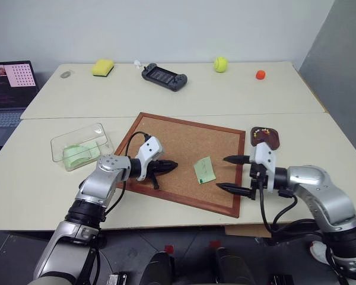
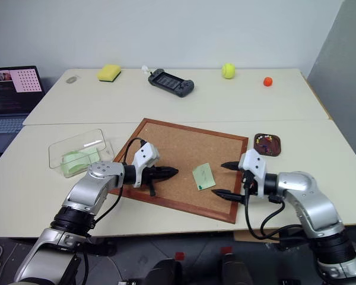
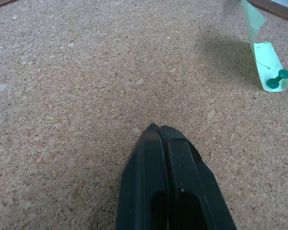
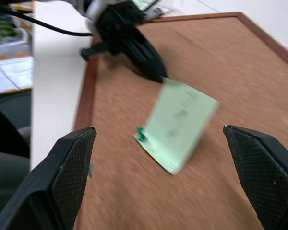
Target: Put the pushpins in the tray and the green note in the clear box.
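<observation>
Lying on the corkboard (image 1: 184, 160), the green note (image 1: 204, 170) has one edge lifted off the cork, and a small green pushpin (image 3: 277, 79) is stuck at its lower corner. The right gripper (image 1: 234, 174) sits just beside the note at the board's right edge, its two black fingers spread wide apart and holding nothing. The left gripper (image 1: 173, 165) rests over the cork on the note's other side, a little apart from it, fingers pressed together and empty. The tray (image 2: 267, 143) stands on the table just off the board's right side, with small coloured pins inside. The clear box (image 1: 82, 146) sits well apart on the left of the board, with something pale green in it.
</observation>
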